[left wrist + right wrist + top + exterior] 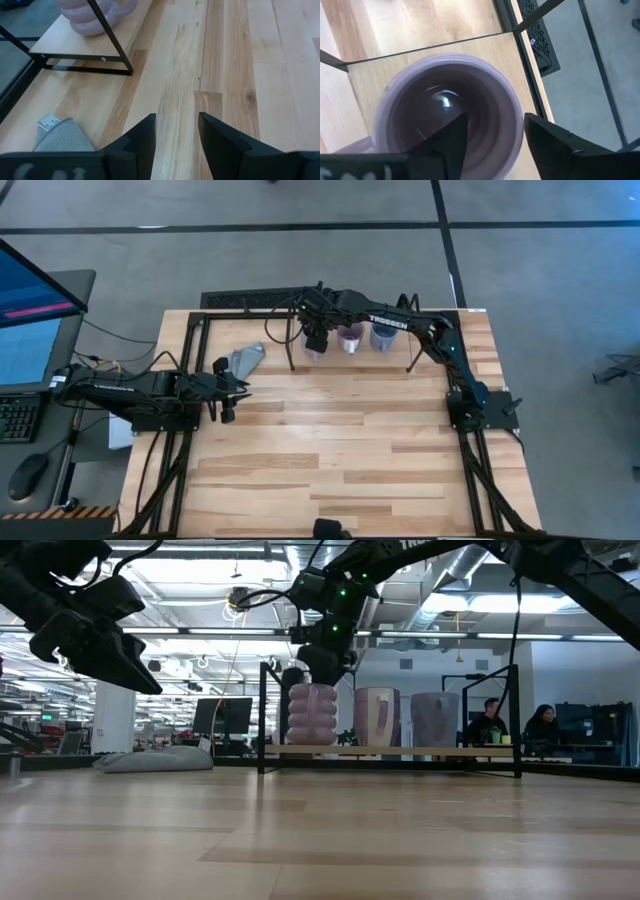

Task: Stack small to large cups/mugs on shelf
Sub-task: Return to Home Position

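Three mugs stand in a row on the shelf's wooden board (400,751) at the table's far side: a ribbed pale lilac mug (313,716) on the left, a purple one with a white patch (376,718) in the middle, and a blue-grey one (434,719) on the right. My right gripper (495,120) is open just above the lilac mug (445,100). One finger is over its hollow and the other outside its rim; I see no touch. My left gripper (228,394) is open and empty above the table's left side.
A grey folded wedge-shaped object (246,360) lies on the table left of the shelf, near my left gripper. The shelf's thin black legs (292,360) frame the mugs. People sit in the room beyond the table (490,720).
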